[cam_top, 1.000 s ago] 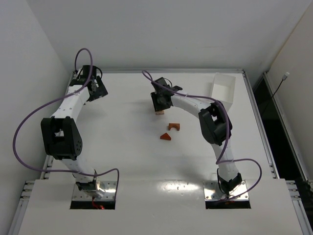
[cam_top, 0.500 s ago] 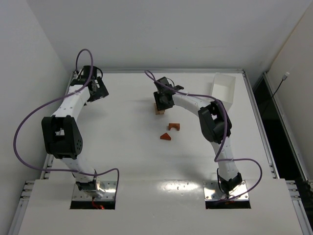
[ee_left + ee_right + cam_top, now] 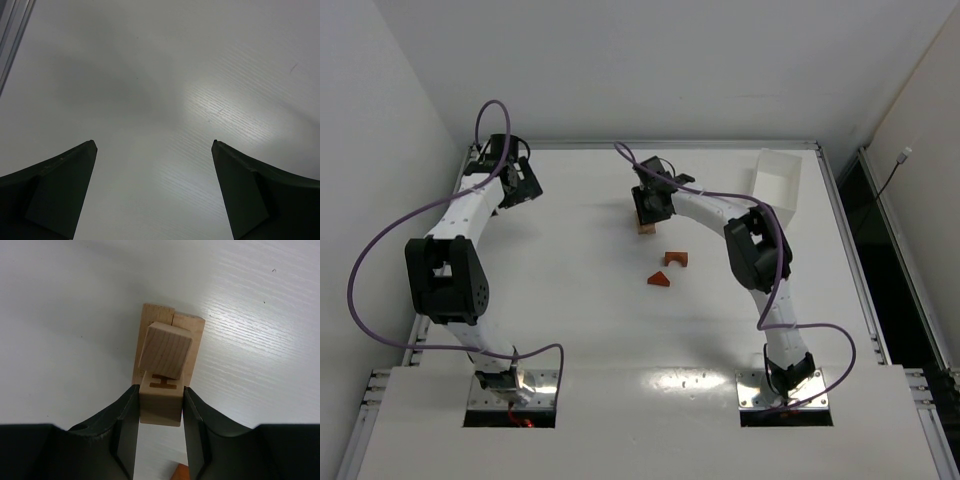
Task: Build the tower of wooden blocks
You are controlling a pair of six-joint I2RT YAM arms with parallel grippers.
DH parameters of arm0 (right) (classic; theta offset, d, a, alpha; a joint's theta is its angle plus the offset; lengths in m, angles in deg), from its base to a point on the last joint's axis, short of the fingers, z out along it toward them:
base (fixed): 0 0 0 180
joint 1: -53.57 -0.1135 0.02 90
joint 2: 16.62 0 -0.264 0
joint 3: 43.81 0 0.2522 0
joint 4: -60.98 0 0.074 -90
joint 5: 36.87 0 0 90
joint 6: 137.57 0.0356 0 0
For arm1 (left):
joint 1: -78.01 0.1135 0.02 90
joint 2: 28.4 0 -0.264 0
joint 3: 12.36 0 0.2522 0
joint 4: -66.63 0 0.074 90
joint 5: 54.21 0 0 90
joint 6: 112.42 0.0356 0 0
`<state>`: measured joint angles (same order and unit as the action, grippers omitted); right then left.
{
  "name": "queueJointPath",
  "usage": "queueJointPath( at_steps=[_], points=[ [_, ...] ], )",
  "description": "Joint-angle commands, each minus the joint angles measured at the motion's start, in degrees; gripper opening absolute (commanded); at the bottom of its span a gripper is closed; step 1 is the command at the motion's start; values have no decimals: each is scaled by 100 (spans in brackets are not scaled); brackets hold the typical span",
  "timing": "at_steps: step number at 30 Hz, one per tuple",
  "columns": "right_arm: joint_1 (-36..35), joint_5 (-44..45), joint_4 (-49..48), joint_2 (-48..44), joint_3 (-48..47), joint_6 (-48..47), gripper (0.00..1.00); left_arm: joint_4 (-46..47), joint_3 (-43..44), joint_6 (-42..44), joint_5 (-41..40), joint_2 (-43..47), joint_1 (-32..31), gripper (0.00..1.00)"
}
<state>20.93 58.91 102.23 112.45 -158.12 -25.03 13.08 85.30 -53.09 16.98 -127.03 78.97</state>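
The wood block tower [image 3: 646, 226] is a small tan stack at the table's far middle. In the right wrist view, flat tan base pieces [image 3: 192, 325] lie on the table, with a tan block [image 3: 166, 347] showing end grain above them. My right gripper [image 3: 159, 402] is shut on a tan block marked "H" [image 3: 161, 397], which touches that stack. From above, the right gripper [image 3: 651, 203] covers most of the tower. A reddish-brown arch block [image 3: 675, 259] and a reddish-brown triangular wedge [image 3: 660, 279] lie loose nearer me. My left gripper [image 3: 520, 186] is open and empty over bare table [image 3: 152, 145].
A white rectangular tray [image 3: 775, 182] stands at the far right. A metal rail [image 3: 12, 30] runs along the table's left edge, near the left gripper. An edge of a reddish-brown block [image 3: 180, 472] shows at the bottom of the right wrist view.
My right gripper has shifted slightly toward the far side over the tan stack and then held still. The left arm and the loose reddish-brown blocks have not moved.
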Motion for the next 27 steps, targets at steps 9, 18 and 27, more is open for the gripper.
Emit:
queueJointPath(
  at_steps=[9,18,27],
  points=[
    [4,-95,-182,91,-298,39,6,50,215,9,26,28,2,100],
    [4,-200,-235,144,-351,39,42,50,267,9,79,-25,2,100],
    [4,-69,-235,-110,-97,-22,64,50,267,9,132,-25,2,100]
  ],
)
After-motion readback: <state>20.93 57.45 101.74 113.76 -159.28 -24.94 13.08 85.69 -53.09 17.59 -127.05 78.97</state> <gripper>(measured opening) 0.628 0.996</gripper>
